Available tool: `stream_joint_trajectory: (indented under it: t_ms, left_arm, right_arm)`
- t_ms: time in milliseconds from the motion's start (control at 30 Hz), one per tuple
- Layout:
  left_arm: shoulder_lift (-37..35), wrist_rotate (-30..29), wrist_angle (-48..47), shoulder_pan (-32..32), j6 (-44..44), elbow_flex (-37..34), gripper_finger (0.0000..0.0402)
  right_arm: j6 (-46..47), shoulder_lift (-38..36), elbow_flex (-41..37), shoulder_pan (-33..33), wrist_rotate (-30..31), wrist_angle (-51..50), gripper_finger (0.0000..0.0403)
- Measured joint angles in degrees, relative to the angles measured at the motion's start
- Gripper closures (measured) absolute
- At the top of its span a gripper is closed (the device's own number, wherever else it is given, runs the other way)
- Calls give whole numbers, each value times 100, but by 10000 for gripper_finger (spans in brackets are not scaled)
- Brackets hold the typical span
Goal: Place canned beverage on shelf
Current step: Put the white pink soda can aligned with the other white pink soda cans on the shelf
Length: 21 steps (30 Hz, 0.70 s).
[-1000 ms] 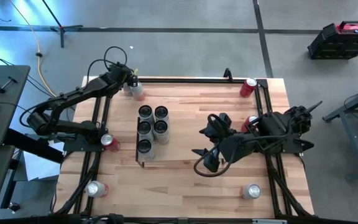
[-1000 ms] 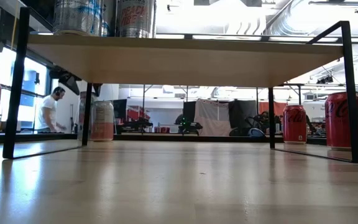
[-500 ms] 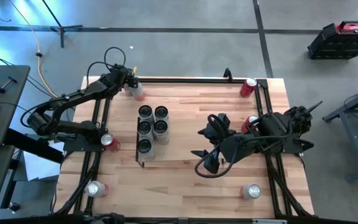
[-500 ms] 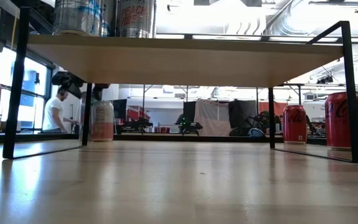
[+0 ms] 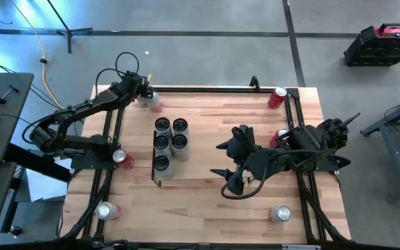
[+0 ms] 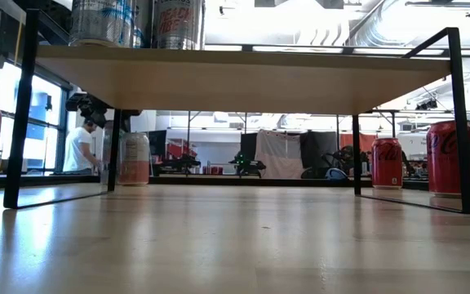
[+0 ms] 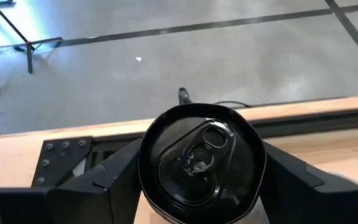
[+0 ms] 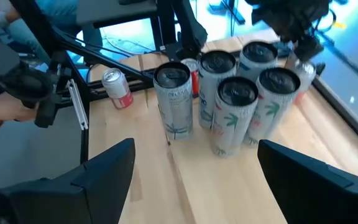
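A pale pink can (image 5: 153, 103) stands upright on the tabletop near its far left corner; the low view shows it too, can (image 6: 134, 159). My left gripper (image 5: 146, 94) reaches to it from the left, and its dark top (image 7: 201, 162) sits between my two fingers. The shelf (image 5: 176, 171) stands across the table's middle with several pale cans (image 5: 171, 135) upright on its board (image 6: 243, 77). My right gripper (image 5: 222, 168) hangs open above the table's middle, over the shelf's right end, with nothing between its fingers (image 8: 98, 174). My left gripper pinches the can's upper wall between its two fingers (image 7: 126, 171), one on each side just below the rim (image 7: 260, 180). The fingers come slanting down from the table's left side. The can stands upright with its base on the table.
Red cans stand at the far right corner (image 5: 278, 97), by the right rail (image 5: 281, 135) and by the left rail (image 5: 122, 158), and pale cans near right and near left (image 5: 107, 210). Black rails (image 5: 294, 104) edge the tabletop. Bare wood lies between the shelf and the near edge.
My right gripper has rolled a little at the wrist while hanging over the same spot. The pink can has stayed where it was.
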Motion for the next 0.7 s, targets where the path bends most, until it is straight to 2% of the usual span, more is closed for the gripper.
stream_joint_trajectory:
  t_ms: [133,333,700]
  left_arm:
    - [-286,-13,-490,-123,34,143,163]
    - [-1035,-251,-1344,-379,80,777,163]
    - [-2426,-259,-2532,-1107,200,1991,163]
  right_arm:
    - [-611,0,0,0,0,284,80]
    - [-1257,-1,0,0,0,456,80]
    - [-1466,88,0,4,123,60,80]
